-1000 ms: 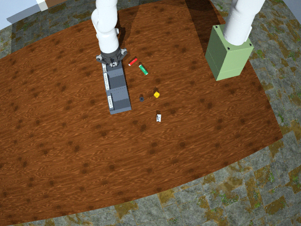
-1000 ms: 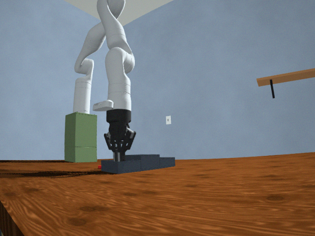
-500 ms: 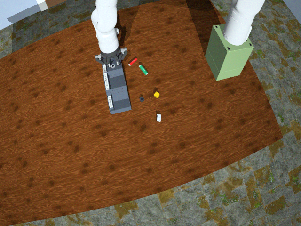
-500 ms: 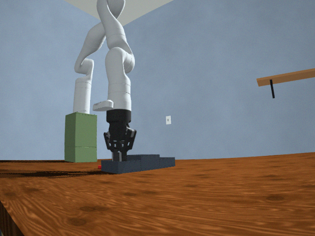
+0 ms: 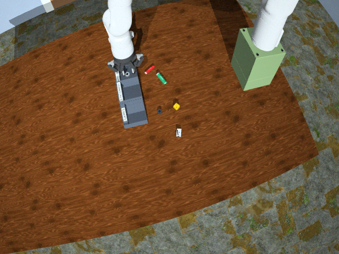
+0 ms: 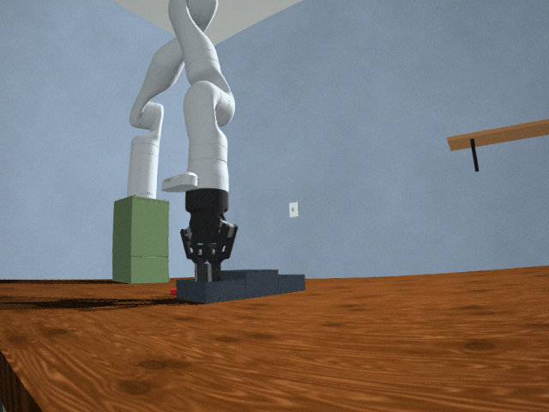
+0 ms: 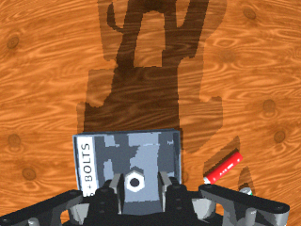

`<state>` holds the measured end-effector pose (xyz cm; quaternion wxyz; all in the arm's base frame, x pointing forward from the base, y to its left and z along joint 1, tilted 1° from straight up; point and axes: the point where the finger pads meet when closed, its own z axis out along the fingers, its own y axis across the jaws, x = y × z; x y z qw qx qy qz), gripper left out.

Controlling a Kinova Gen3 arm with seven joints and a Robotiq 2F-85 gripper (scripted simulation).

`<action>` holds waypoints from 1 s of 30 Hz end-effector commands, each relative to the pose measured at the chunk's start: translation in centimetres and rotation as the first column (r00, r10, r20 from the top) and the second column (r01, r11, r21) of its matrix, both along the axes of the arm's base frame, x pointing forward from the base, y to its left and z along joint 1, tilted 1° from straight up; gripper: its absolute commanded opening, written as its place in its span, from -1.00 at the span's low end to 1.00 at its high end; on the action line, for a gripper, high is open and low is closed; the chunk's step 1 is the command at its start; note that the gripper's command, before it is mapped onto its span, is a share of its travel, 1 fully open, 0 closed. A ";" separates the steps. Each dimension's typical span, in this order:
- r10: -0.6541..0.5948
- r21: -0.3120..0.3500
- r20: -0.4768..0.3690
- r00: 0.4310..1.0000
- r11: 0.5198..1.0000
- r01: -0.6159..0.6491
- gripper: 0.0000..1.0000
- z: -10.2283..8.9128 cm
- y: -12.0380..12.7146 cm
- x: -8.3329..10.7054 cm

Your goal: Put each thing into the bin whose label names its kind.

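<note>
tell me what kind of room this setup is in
Probably a plain indoor room set up as a sorting workstation: a wooden table on a mossy stone floor, blue walls with a wall shelf, and an arm on a green pedestal beside labelled bins.

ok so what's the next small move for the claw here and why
Probably lift the claw straight up. Its fingers stand slack around the small grey nut, which sits inside the BOLTS bin, so the drop looks done. The red cylinder and green cylinder wait beside it.
</note>
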<state>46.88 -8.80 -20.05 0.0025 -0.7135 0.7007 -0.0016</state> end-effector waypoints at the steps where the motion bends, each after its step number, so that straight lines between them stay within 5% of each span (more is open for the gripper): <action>1: -0.001 -0.001 0.005 1.000 1.000 0.001 -0.39 0.4 -0.1 0.2; 30: -0.001 -0.001 0.005 1.000 1.000 0.001 -0.39 4.8 -0.1 0.2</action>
